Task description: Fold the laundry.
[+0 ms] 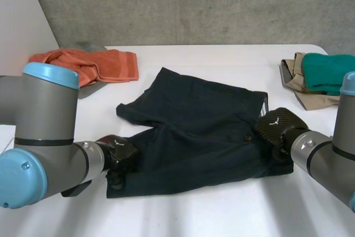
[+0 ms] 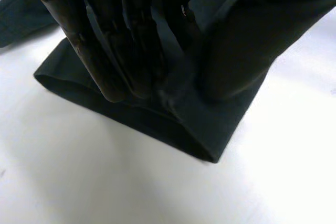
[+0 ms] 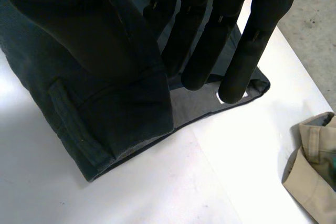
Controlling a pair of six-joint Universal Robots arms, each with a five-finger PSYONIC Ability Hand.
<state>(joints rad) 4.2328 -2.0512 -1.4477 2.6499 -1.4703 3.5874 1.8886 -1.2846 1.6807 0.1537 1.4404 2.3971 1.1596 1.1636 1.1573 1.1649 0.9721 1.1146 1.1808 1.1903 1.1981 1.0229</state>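
Dark navy shorts (image 1: 194, 131) lie spread flat in the middle of the white table (image 1: 222, 209). My left hand (image 1: 117, 154) is at the near left leg hem. In its wrist view the hand (image 2: 105, 40) has straight fingers and thumb pinching a raised fold of the shorts (image 2: 210, 129) at that hem corner. My right hand (image 1: 277, 125) is at the waistband on the shorts' right edge. There the hand (image 3: 205, 40) has its fingers on the grey inner layer and its thumb over the top layer of the shorts (image 3: 121, 114), gripping that layer.
An orange towel (image 1: 94, 65) lies bunched over a grey cloth (image 1: 89, 89) at the far left. A tan garment (image 1: 302, 90) with a teal cloth (image 1: 327, 70) on it sits at the far right; the tan garment (image 3: 315, 166) is near my right hand.
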